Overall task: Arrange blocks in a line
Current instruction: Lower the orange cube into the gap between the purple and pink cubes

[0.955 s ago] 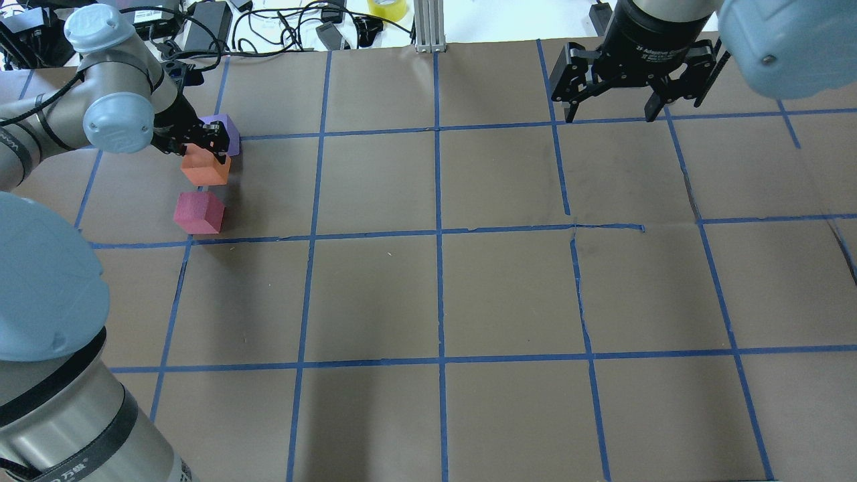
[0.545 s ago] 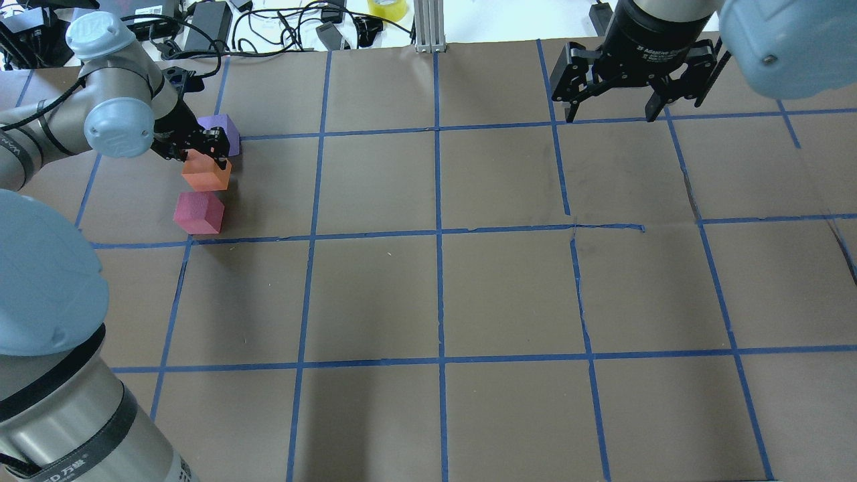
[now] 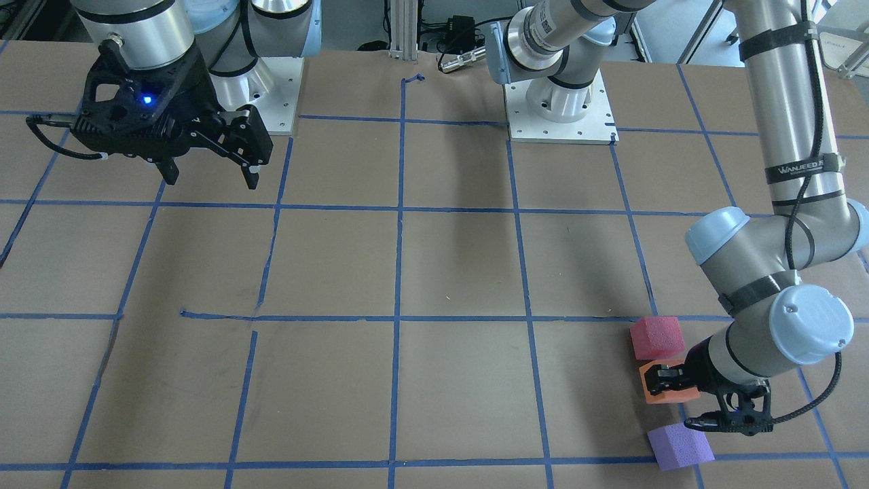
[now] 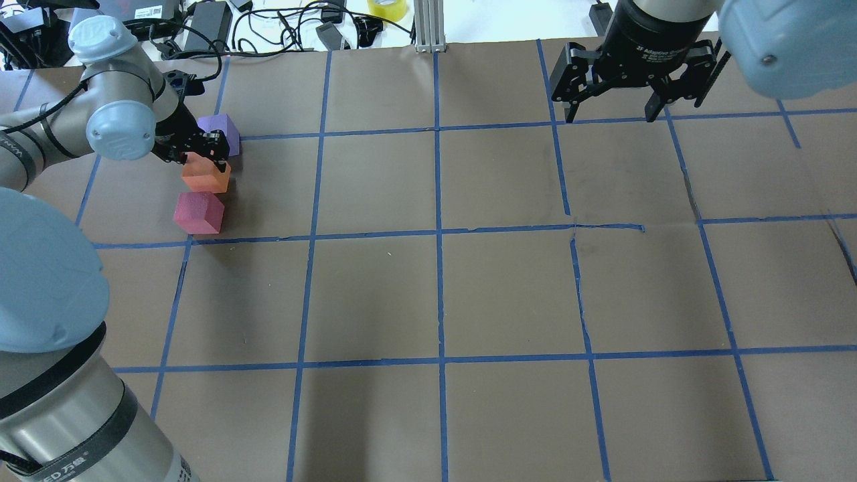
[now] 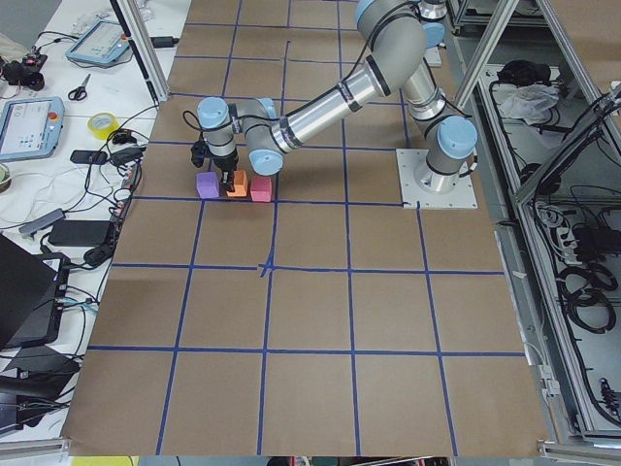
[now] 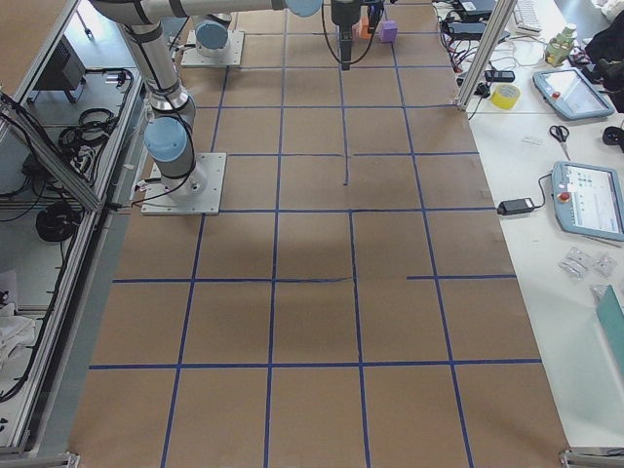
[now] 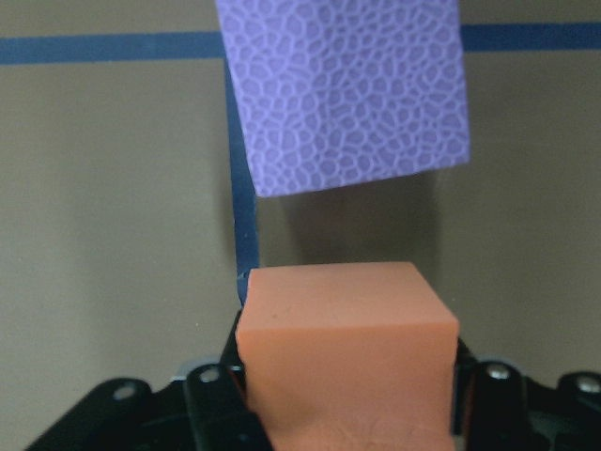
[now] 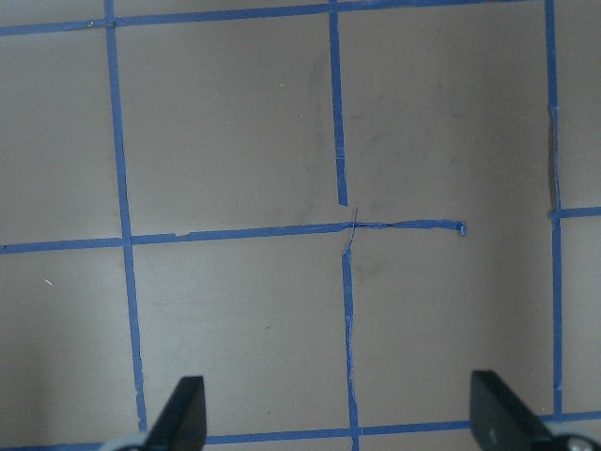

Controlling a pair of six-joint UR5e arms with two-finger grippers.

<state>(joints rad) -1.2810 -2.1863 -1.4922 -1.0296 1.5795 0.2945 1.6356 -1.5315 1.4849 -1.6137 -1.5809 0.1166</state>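
Observation:
Three small foam blocks stand in a short row at the table's far left. The purple block (image 4: 219,126) is farthest, the orange block (image 4: 206,175) in the middle, the pinkish-red block (image 4: 198,213) nearest. My left gripper (image 4: 201,151) is low over the table and shut on the orange block (image 7: 347,348), with a finger on each side of it. The purple block (image 7: 343,89) lies just ahead with a small gap. In the front-facing view the row reads pinkish-red (image 3: 657,337), orange (image 3: 669,392), purple (image 3: 679,447). My right gripper (image 4: 609,114) hangs open and empty at the far right.
The table (image 4: 442,294) is brown paper with a blue tape grid. Cables, power bricks and a yellow tape roll (image 4: 387,8) lie beyond its far edge. A metal post (image 4: 428,27) stands at the far middle. The arm bases (image 3: 560,109) are bolted at the robot's side.
My left gripper with the orange block has shifted slightly toward the pinkish-red block and away from the purple one. The right arm has not moved.

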